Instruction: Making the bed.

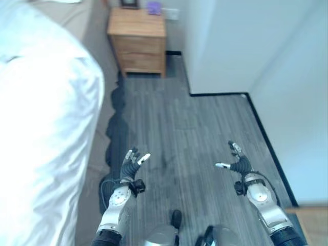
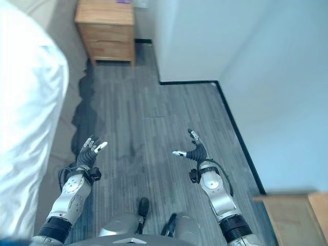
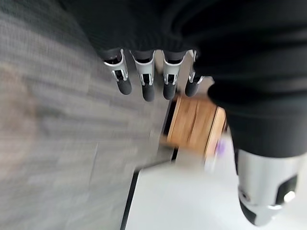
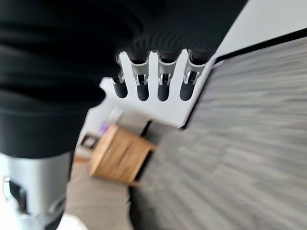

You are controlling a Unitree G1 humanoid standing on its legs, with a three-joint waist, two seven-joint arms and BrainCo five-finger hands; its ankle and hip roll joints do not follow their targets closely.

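Beside the white duvet (image 1: 46,128), both robot hands, left (image 1: 132,165) and right (image 1: 237,161), hover spread, empty.

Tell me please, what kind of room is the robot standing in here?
Most likely a bedroom. A bed with a white duvet fills the robot's left side, a wooden bedside cabinet stands at its head against the wall, and the floor is grey wood-look plank. Both hands hang empty.

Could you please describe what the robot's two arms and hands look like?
Both arms are silver-grey metal shells ending in black ribbed cuffs near the elbows. The left hand and right hand have slim silver fingers with dark rubbery tips, a few fingertips looking white. Dark ribbed covers wrap the backs and wrists, each carrying a small black module.
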